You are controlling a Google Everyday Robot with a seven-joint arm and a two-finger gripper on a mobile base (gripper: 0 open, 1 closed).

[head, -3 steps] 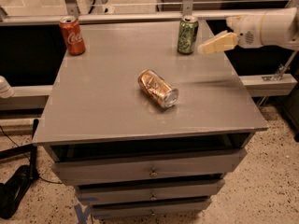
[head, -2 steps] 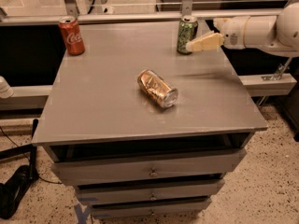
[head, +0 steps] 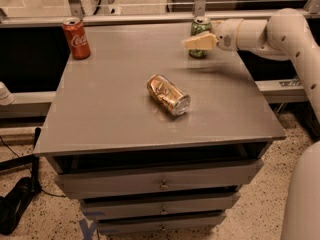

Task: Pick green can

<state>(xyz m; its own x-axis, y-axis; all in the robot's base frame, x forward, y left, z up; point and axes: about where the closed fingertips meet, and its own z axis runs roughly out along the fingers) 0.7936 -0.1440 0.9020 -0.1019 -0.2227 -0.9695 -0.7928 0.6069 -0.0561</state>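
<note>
- Hand: pale, wedge-shaped, at the far right of the tabletop, pointing left. It lies across the front of the green can at mid-height. Cannot tell whether it is wide or narrow, but it is not yet gripping; cannot tell whether it touches the can.
- Arm: white, comes in from the right edge, rises to a bend, then runs level to the hand, above the tabletop's right rear corner.
- Green can: upright near the rear edge, right of centre. Silver top and green upper body show above the hand, a bit of the base below it.
- Gold can: on its side near the middle of the tabletop, silver end facing front-right, well apart from the green can.
- Red can: upright at the rear left corner, white script on its side, far from the hand.
- Tabletop: flat grey, over a stack of drawers with small knobs.
- Floor: speckled; black cables lie at the lower left.
</note>
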